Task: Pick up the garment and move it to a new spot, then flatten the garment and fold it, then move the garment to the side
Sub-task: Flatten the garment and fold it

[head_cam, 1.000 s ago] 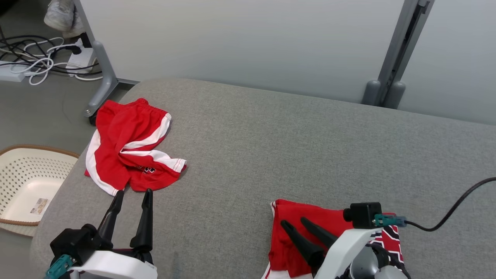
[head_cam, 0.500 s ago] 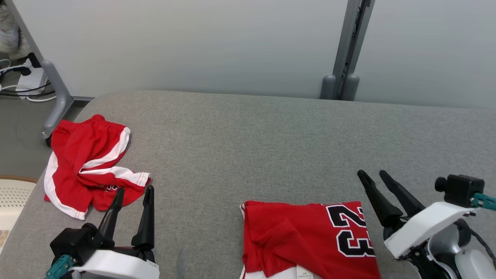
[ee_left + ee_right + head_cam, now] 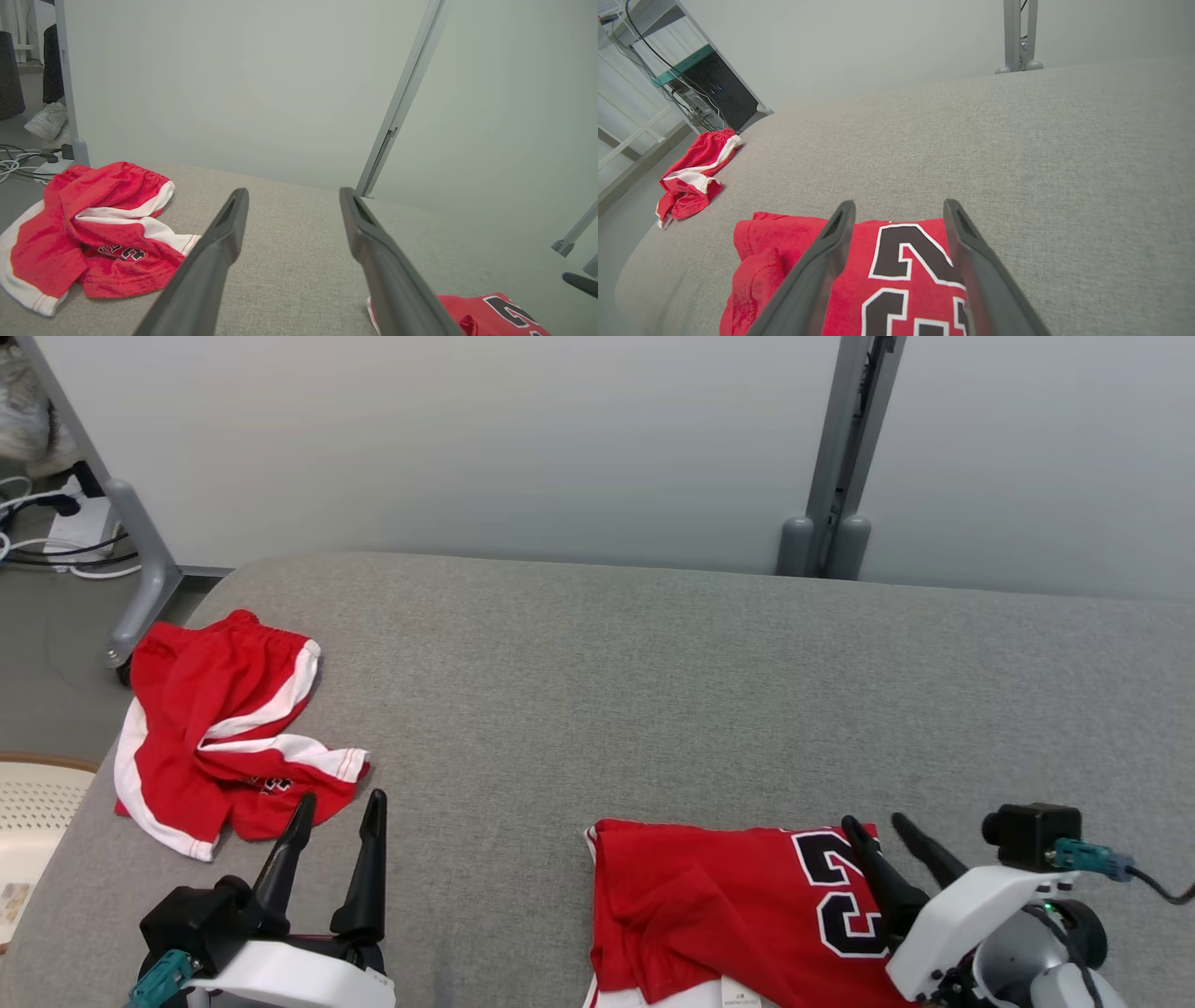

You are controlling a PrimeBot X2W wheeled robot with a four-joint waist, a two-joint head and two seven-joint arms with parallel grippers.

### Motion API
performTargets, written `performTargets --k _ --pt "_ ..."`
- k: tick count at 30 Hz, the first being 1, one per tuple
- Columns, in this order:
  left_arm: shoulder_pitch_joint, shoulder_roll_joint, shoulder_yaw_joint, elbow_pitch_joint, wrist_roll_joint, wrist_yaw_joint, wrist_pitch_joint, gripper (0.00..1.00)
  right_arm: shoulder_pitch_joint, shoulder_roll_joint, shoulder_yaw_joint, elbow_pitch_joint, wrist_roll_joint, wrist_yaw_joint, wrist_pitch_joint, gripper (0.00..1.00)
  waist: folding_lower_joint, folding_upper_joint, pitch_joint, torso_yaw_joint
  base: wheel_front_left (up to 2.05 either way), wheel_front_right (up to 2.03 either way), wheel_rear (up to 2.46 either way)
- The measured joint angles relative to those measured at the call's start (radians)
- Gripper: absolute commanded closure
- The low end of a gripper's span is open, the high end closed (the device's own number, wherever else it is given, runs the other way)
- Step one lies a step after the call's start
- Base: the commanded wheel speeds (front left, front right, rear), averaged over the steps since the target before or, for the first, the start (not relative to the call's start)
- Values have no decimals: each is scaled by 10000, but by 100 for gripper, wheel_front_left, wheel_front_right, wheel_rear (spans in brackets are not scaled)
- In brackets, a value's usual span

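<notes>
A red jersey (image 3: 719,905) with a black number lies folded near the front edge of the grey padded table (image 3: 597,691). My right gripper (image 3: 873,820) is open, its fingers reaching over the jersey's right part, above the number (image 3: 906,252). Crumpled red shorts (image 3: 215,709) with white stripes lie at the table's left end. My left gripper (image 3: 343,796) is open and holds nothing, its fingertips just short of the shorts' near edge. The left wrist view shows that gripper (image 3: 293,191) with the shorts (image 3: 93,219) to its left and the jersey (image 3: 495,312) at lower right.
A white perforated basket (image 3: 28,812) stands on the floor beside the table's left end. Cables and a power strip (image 3: 56,523) lie on the floor at far left. A grey partition wall with a post (image 3: 822,537) runs behind the table.
The head camera has swung, shifting the whole picture. My right gripper went off the jersey to its right, then came back over the number. The left gripper stays open by the shorts.
</notes>
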Motion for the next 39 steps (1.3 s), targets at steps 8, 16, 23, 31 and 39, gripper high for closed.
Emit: performTargets --k 8,16,23,31,39 --pt "8 44 -4 104 -2 13 31 0 -138 142 527 876 -587 4 134 100 0 0 -85 508 0 0 0" --pt "12 113 23 104 -15 21 46 0 -58 612 1154 1820 -748 4 405 100 0 0 -106 972 0 0 0" --pt "2 148 8 121 -21 31 71 0 -31 844 3538 1486 755 4 740 100 0 0 -71 1248 0 0 0" --pt "34 163 33 100 -90 140 69 0 37 349 4870 123 1724 4 1262 100 1 0 -131 1078 0 0 0" --pt "81 102 144 -65 -86 165 54 0 -102 -439 2788 -922 1239 2 332 100 0 0 -175 424 0 0 0"
